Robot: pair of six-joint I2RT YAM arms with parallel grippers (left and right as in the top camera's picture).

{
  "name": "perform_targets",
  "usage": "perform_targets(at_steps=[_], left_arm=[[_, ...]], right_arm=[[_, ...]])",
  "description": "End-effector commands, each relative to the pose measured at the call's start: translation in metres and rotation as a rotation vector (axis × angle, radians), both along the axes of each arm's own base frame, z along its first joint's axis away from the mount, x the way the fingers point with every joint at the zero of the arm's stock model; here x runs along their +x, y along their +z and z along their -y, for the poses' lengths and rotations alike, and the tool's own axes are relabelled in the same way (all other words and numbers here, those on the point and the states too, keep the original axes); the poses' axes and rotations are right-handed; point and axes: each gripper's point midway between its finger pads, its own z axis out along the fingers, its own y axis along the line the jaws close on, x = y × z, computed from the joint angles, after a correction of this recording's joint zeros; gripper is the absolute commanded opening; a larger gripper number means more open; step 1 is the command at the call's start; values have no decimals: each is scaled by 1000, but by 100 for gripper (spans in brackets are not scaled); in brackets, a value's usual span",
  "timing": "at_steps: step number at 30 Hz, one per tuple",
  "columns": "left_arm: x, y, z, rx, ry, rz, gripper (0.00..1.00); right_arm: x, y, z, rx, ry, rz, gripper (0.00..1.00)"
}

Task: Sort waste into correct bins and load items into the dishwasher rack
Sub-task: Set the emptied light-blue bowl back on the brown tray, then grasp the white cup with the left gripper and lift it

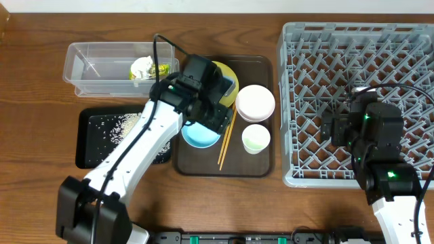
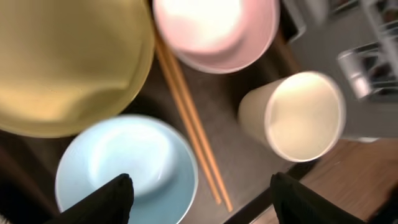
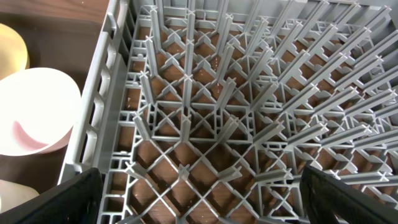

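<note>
- Clear rectangular plastic box: crumpled white tissue, green-yellow snack wrapper at its 3 o'clock end.
- Shallow black rectangular tray at box's 6 o'clock: loose white rice grains inside.
- Left claw spread, empty, over light blue bowl; wooden chopsticks at bowl's 3 o'clock.
- Right claw spread, empty, over large grey plastic rack.

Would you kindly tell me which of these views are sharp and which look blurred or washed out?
Overhead: sharp and evenly lit, rice grains on the black tray resolvable. Left wrist: soft throughout, the yellow plate, chopsticks and cup smeared at their edges. Right wrist: the rack crisp, the pinkish bowl nearly washed out.
</note>
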Motion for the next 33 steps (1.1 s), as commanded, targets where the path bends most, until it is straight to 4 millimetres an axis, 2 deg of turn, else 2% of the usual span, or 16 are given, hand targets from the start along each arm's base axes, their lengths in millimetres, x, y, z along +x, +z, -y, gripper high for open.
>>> perform_targets(at_steps=[1, 4, 10, 16, 17, 20, 23, 27, 30, 33], left_arm=[[-7, 0, 17, -37, -49, -22, 74], [-14, -10, 27, -25, -83, -45, 74], [-29, -41, 52, 25, -158, -99, 74], [-34, -71, 59, 83, -180, -138, 72], [-33, -73, 59, 84, -180, -140, 68], [-30, -78, 62, 81, -181, -135, 50], [-27, -84, 64, 82, -180, -136, 39], [-27, -84, 64, 79, -156, -147, 19], [-27, -84, 64, 79, -156, -148, 11], [-27, -84, 64, 77, -139, -155, 9]], right_arm=[[3, 10, -3, 6, 6, 26, 99], [3, 10, -3, 6, 6, 26, 99], [3, 10, -3, 6, 6, 25, 99], [2, 10, -3, 6, 6, 22, 99], [2, 10, -3, 6, 6, 22, 99], [2, 10, -3, 6, 7, 22, 99], [2, 10, -3, 7, 6, 21, 99], [1, 8, -3, 6, 7, 14, 99], [1, 8, -3, 6, 7, 15, 99], [1, 8, -3, 7, 7, 14, 99]])
